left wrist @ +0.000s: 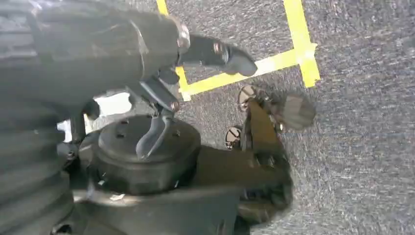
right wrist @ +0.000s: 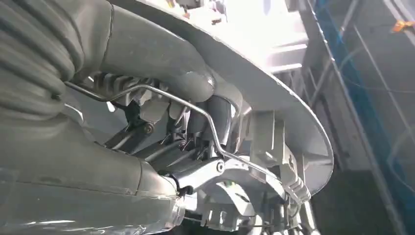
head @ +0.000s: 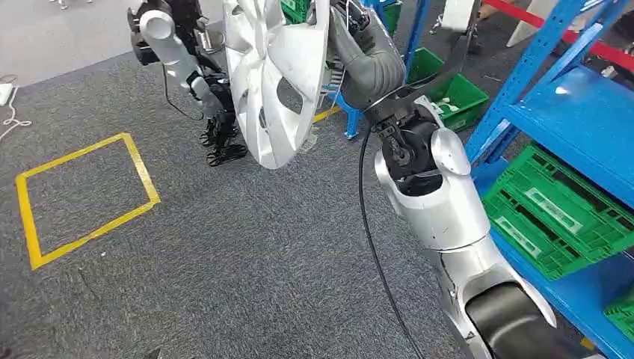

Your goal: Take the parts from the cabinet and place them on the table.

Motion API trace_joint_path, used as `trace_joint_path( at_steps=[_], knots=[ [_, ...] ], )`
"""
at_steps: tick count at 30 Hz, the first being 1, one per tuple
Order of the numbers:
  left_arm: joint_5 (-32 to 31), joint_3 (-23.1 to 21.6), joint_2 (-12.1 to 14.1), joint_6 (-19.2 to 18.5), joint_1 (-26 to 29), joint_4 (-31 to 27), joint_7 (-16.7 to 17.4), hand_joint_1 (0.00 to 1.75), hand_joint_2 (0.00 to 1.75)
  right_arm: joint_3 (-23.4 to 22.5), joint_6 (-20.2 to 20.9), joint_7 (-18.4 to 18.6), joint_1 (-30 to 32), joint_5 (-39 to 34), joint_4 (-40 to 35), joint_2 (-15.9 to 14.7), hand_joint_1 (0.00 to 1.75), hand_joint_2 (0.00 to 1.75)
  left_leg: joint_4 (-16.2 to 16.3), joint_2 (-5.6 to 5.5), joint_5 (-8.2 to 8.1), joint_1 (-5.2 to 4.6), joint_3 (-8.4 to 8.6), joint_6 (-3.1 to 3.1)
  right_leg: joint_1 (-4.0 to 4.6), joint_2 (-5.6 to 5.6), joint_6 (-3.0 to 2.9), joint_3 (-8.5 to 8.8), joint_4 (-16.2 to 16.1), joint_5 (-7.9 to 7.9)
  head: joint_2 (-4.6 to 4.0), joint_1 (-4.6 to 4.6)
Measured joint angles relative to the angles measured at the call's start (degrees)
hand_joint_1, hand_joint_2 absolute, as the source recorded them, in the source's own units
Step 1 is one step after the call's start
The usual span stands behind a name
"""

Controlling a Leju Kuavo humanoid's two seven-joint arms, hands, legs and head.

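Both arms wear glossy silver shells over black joints. The right arm (head: pixel 441 202) carries a grey ribbed wrist cover and a thin black cable alongside it. The left hand (left wrist: pixel 147 73) has dark fingers (left wrist: pixel 230 54) with small silver screws.

We are in a warehouse or factory storeroom. On the right stands blue steel shelving (head: pixel 576 112) holding green plastic crates (head: pixel 557 213), with another green crate (head: pixel 448 93) on the floor farther off. Grey industrial carpet (head: pixel 247 262) covers the floor, marked on the left with a yellow tape square (head: pixel 82 198).
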Motion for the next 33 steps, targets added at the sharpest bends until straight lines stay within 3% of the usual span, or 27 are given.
trace_joint_path(
  at_steps=[1,2,3,6,7,8,9,11,12,13,14,15,16,17,18,19,21,22,23,24,26,27,28,30,31,32,33],
  knots=[
    [-0.24,-0.11,0.26,-1.27,-0.09,-0.09,-0.22,0.0,1.75,0.09,-0.35,0.28,-0.23,0.13,0.0,0.0,1.75,1.75,-4.42,2.82,0.54,-0.08,2.26,-0.37,0.02,-0.56,0.54,0.0,0.54,-0.45,0.0,-0.2],
    [-0.54,-0.33,0.39,-2.83,-0.28,-0.02,-0.26,0.0,1.75,0.11,-0.65,0.46,-0.42,0.2,-0.04,-0.04,1.75,1.75,-4.76,3.63,0.05,-0.73,2.69,0.53,0.44,-0.92,1.06,-0.3,0.97,-0.82,0.0,-0.68],
    [-0.79,-0.52,0.57,-3.94,-0.41,0.11,-0.37,0.0,1.75,0.28,-0.96,0.9,-0.48,0.39,-0.02,-0.07,1.75,1.75,-4.75,2.71,0.11,-0.95,2.5,1.62,0.44,-1.21,1.23,-0.21,0.88,-0.85,0.0,-0.3],
    [-0.72,-1.4,0.76,-7.8,-0.59,1.47,-1.25,0.0,1.75,0.37,-1.29,1.25,-0.49,0.72,-0.04,-0.17,1.75,1.75,-4.82,1.11,0.27,-1.11,2.18,2.8,0.12,-2.58,1.82,0.12,0.59,-1.03,0.0,0.09],
    [-0.72,-1.66,0.81,-8.73,-0.64,1.92,-1.09,0.0,1.75,0.43,-1.61,1.53,-0.58,0.98,-0.04,-0.2,1.75,1.75,-4.91,0.47,0.35,-0.92,2.25,3.17,-0.23,-0.5,2.28,-0.11,1.43,-2.15,0.0,0.46],
    [-0.72,-1.99,0.81,-9.4,-0.93,2.25,-0.87,0.0,1.75,0.52,-1.99,1.57,-0.58,1.22,-0.07,-0.2,1.75,1.75,-4.91,-0.09,0.42,-0.93,2.18,3.4,-0.29,1.99,2.21,-1.17,4.05,-4.18,0.0,0.5],
    [-0.68,-2.27,0.81,-9.74,-1.19,2.58,-0.79,0.0,1.75,0.52,-2.32,1.57,-0.6,1.42,-0.07,-0.24,1.75,1.75,-4.91,-0.63,0.48,-0.96,2.16,3.66,-0.12,3.16,2.09,-2.92,8.24,-6.49,0.0,0.92],
    [-0.68,-2.51,0.81,-9.68,-1.4,3.02,-0.81,0.0,1.75,0.57,-2.86,1.57,-0.57,1.73,-0.04,-0.39,1.75,1.75,-4.9,-2.09,0.52,-1.32,2.11,3.96,0.01,4.04,1.8,-7.15,17.47,-10.12,0.0,1.86],
    [-0.68,-2.73,0.79,-9.24,-1.4,3.08,-0.81,0.0,1.75,0.63,-2.99,1.57,-0.56,1.88,-0.04,-0.42,1.75,1.75,-4.9,-2.87,0.53,-1.5,2.13,4.01,0.08,4.15,1.52,-8.19,19.42,-10.09,0.0,2.03],
    [-0.68,-2.86,0.74,-8.82,-1.37,3.19,-0.76,0.0,1.75,0.72,-3.06,1.57,-0.59,1.9,-0.04,-0.44,1.75,1.75,-4.89,-3.69,0.56,-1.68,2.19,4.06,0.23,4.33,1.1,-7.91,18.41,-8.63,0.0,2.08],
    [-0.68,-2.88,0.7,-8.59,-1.38,3.24,-0.76,0.0,1.75,0.78,-3.1,1.57,-0.62,1.9,-0.07,-0.46,1.75,1.75,-4.88,-4.49,0.62,-1.81,2.22,4.14,0.41,4.51,0.64,-6.75,15.3,-6.23,0.0,2.19],
    [-0.68,-2.97,0.65,-8.41,-1.39,3.26,-0.81,0.0,1.75,0.79,-3.19,1.57,-0.73,1.9,-0.11,-0.48,1.75,1.75,-4.87,-5.38,0.64,-1.91,2.37,4.16,0.63,5.26,-0.01,-4.62,10.06,-2.97,0.0,2.36],
    [-0.91,-3.01,0.63,-8.71,-1.4,3.3,-0.92,0.0,1.75,0.79,-3.17,1.57,-0.93,1.99,-0.13,-0.5,1.75,1.75,-4.89,-6.07,0.66,-1.9,2.43,4.16,0.81,6.94,-0.63,-2.65,5.28,-0.3,0.0,2.53],
    [-1.18,-3.23,0.61,-9.37,-1.44,3.49,-1.13,0.0,1.75,0.79,-2.99,1.53,-1.16,2.08,-0.07,-0.55,1.75,1.75,-4.92,-6.54,0.82,-1.67,2.04,3.96,0.66,10.05,-1.38,-1.68,3.45,-0.21,0.0,2.19],
    [-1.2,-3.34,0.68,-10.03,-1.67,3.92,-1.71,0.0,1.75,0.79,-2.75,1.4,-1.49,2.14,-0.02,-0.57,1.75,1.75,-4.77,-7.3,1.07,-1.55,1.63,3.71,0.69,9.87,-1.08,-1.85,2.46,0.34,0.0,1.68],
    [-1.07,-3.34,0.7,-10.82,-1.71,4.64,-2.54,0.0,1.75,0.92,-2.42,1.35,-1.87,2.23,0.07,-0.61,1.75,1.75,-4.89,-7.87,1.35,-1.22,1.16,3.28,1.1,8.92,-1.17,-1.73,2.19,0.01,0.0,2.23],
    [-1.03,-3.5,0.63,-11.84,-1.56,5.81,-4.13,0.0,1.75,1.33,-1.83,1.12,-3.06,2.71,0.35,-0.26,1.75,1.75,-5.16,-9.22,1.93,-1.29,0.73,2.53,1.04,7.5,-1.34,-1.48,1.19,-0.1,0.0,2.69],
    [-0.92,-3.61,0.81,-12.44,-1.55,6.43,-4.94,0.0,1.75,1.44,-1.61,0.96,-3.48,3.04,0.52,0.02,1.75,1.75,-4.81,-6.38,1.39,-1.47,0.41,2.63,0.54,6.49,-1.02,-1.01,0.06,0.51,0.0,2.6],
    [-0.92,-3.67,0.9,-13.27,-1.75,6.95,-5.6,0.0,1.75,1.57,-1.29,0.85,-3.79,3.19,0.72,0.29,1.75,1.75,-3.48,-2.08,0.1,-1.95,-0.29,2.19,0.67,5.96,-1.23,-0.71,-0.4,0.69,0.0,1.94],
    [-0.9,-3.67,0.87,-14.01,-2.07,7.76,-5.99,0.0,1.75,1.6,-0.94,0.72,-4.43,3.19,0.9,0.35,1.75,1.75,-0.37,-1.24,-1.92,-1.61,-1.87,1.79,0.69,5.22,-1.26,-0.73,-0.41,0.71,0.0,1.49],
    [-0.5,-3.69,0.3,-15.52,-2.23,9.23,-6.45,0.0,1.75,1.66,-0.19,0.46,-5.15,3.12,1.51,0.63,1.75,1.75,8.17,-1.47,-5.29,-0.77,-5.96,1.07,0.66,3.53,-1.28,-0.71,-0.26,0.54,0.0,0.96],
    [-0.48,-3.69,-0.2,-16.2,-2.2,9.97,-7.0,0.0,1.75,1.7,0.05,0.3,-5.25,3.17,1.86,0.99,1.75,1.75,10.61,-1.72,-5.61,-0.5,-7.27,0.69,0.58,2.74,-1.23,-0.71,-0.23,0.48,0.0,0.81],
    [-0.66,-3.76,-0.97,-17.64,-2.16,10.98,-7.87,0.0,1.75,1.79,0.2,0.22,-5.24,3.23,2.21,1.33,1.75,1.75,10.15,-1.78,-4.68,-0.24,-7.06,0.33,0.54,2.03,-1.04,-0.66,-0.21,0.36,0.0,0.52],
    [-0.98,-3.82,-3.21,-20.75,-2.4,14.05,-9.0,0.0,1.75,2.05,0.35,-0.13,-5.25,3.69,3.01,1.92,1.75,1.75,2.88,-1.04,-0.4,0.21,-3.02,-0.18,0.31,0.63,-0.38,-0.43,0.13,-0.1,0.0,0.11],
    [-1.16,-3.87,-4.11,-21.7,-2.53,15.6,-9.0,0.0,1.75,2.16,0.42,-0.26,-5.32,3.74,3.39,2.23,1.75,1.75,-2.02,0.63,1.74,0.33,-0.17,-0.39,0.22,0.04,0.06,-0.3,0.46,-0.53,0.0,0.02],
    [-1.38,-3.93,-4.94,-22.36,-2.64,16.95,-9.0,0.0,1.75,2.27,0.46,-0.42,-5.52,3.78,3.69,2.49,1.75,1.75,-3.96,3.92,0.51,-0.52,1.02,-0.42,0.5,-0.4,0.57,-0.48,0.78,-0.98,0.0,-0.24],
    [-1.46,-3.96,-5.73,-22.86,-2.63,18.12,-9.03,0.0,1.75,2.44,0.52,-0.53,-5.86,3.8,4.09,2.75,1.75,1.75,-4.4,3.53,1.05,-0.59,0.89,0.87,0.8,-0.66,0.98,-0.53,1.36,-1.29,0.0,-0.07]
  ],
)
